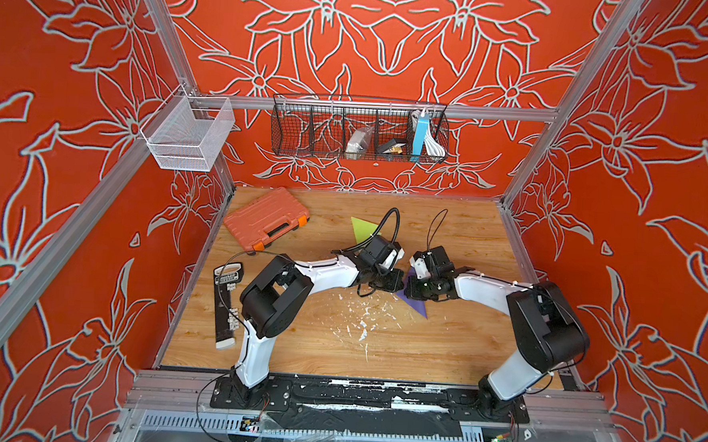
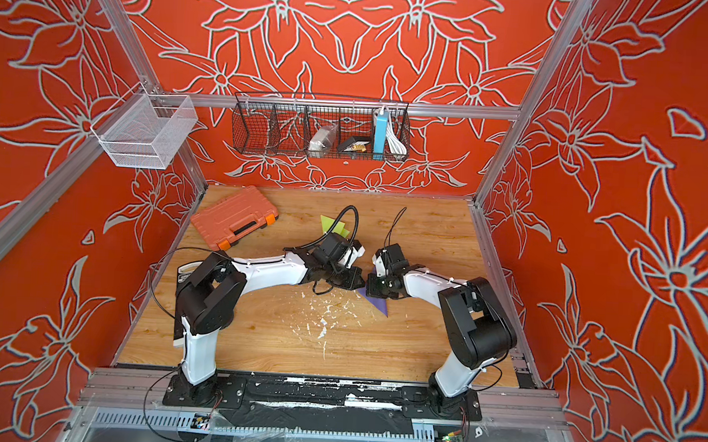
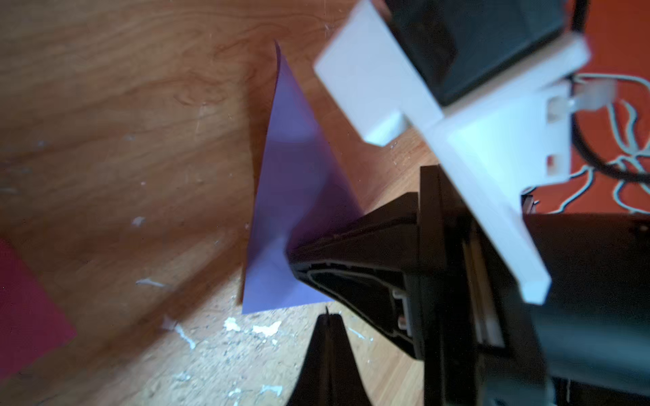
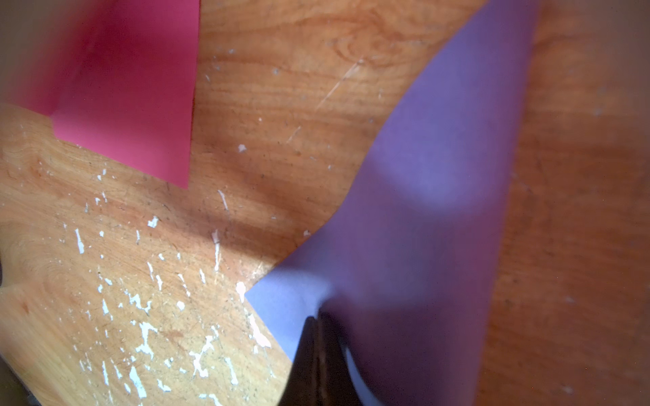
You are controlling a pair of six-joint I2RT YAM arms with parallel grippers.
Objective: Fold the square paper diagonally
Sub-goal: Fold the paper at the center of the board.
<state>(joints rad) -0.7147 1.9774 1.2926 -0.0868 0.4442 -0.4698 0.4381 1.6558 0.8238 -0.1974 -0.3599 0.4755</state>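
The square paper (image 1: 417, 305) (image 2: 378, 305) is purple and lies mid-table, mostly hidden under the two wrists in both top views. My right gripper (image 4: 318, 320) (image 1: 410, 286) (image 2: 371, 286) is shut on one corner of it. The sheet (image 4: 439, 168) curls up from the wood into a raised flap (image 3: 299, 182), while its lower edge stays on the table. The right gripper (image 3: 299, 255) reaches the flap from the side. My left gripper (image 3: 329, 318) (image 1: 393, 281) (image 2: 351, 278) is shut with nothing in it, its tips just short of the paper's lower edge.
A pink paper (image 4: 140, 88) (image 3: 24, 309) lies near the purple one, and a green paper (image 1: 362, 228) lies farther back. An orange tool case (image 1: 267, 219) sits back left, and a black tool card (image 1: 225, 302) lies at the left edge. Wire baskets (image 1: 359, 131) hang on the back rail. White flecks (image 1: 363, 322) scar the wood.
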